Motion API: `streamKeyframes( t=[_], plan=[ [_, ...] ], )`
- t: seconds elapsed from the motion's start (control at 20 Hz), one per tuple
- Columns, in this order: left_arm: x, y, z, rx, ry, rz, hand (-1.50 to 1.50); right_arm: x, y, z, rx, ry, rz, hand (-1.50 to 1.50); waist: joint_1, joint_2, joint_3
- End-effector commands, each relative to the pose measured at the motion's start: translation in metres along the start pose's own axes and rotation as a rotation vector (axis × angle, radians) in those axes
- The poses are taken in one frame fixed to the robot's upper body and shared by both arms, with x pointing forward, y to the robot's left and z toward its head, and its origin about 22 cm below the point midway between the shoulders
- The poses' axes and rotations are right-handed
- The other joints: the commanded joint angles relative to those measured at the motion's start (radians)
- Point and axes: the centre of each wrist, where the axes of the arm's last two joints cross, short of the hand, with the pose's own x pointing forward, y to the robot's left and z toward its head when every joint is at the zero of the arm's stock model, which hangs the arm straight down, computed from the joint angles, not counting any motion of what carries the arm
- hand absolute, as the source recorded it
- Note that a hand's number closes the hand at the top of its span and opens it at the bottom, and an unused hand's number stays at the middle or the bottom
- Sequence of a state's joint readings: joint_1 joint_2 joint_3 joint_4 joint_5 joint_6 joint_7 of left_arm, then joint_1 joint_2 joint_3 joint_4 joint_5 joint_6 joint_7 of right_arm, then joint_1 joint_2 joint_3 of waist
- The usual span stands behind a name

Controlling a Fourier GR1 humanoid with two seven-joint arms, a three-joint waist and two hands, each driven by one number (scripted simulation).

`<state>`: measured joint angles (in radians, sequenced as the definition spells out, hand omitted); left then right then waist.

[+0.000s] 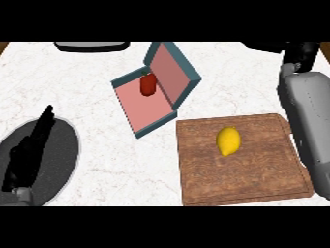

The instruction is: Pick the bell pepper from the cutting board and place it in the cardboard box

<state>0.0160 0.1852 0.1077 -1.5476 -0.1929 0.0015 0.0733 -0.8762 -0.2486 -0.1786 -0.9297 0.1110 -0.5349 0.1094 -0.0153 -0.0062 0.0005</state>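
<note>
A red bell pepper (147, 85) lies inside the open box (144, 112), which has a pink inside, teal outer walls and a lid standing up at its right. The wooden cutting board (253, 179) lies at the front right, carrying only a yellow lemon (228, 140). My right forearm runs up the right edge of the view, and my right hand (300, 54) is at the far right corner of the counter, well away from the box and the board. My left hand (30, 147) rests at the lower left, fingers up, holding nothing.
A dark, rounded object (92, 46) sits at the counter's far edge, left of the box. The white marble counter (67, 87) has wooden strips at both sides.
</note>
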Motion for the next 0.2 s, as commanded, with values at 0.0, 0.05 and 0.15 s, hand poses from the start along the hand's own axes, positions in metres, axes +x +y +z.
streamKeyframes(
  t=[0.0, 0.05, 0.15],
  plan=[
    [-0.004, -0.016, 0.004, 0.014, 0.008, 0.0, 0.0, -0.009, -0.076, -0.011, 0.004, -0.019, 0.011, -1.5, -0.003, 0.001, 0.0],
    [0.008, -0.001, 0.005, -0.001, -0.004, -0.003, 0.0, -0.009, -0.088, -0.005, -0.003, -0.043, 0.003, -1.5, -0.003, -0.001, 0.0],
    [0.004, -0.001, 0.008, -0.002, -0.011, -0.003, 0.0, -0.01, -0.11, -0.015, 0.028, -0.04, 0.017, -1.5, 0.012, 0.004, 0.0]
  ],
)
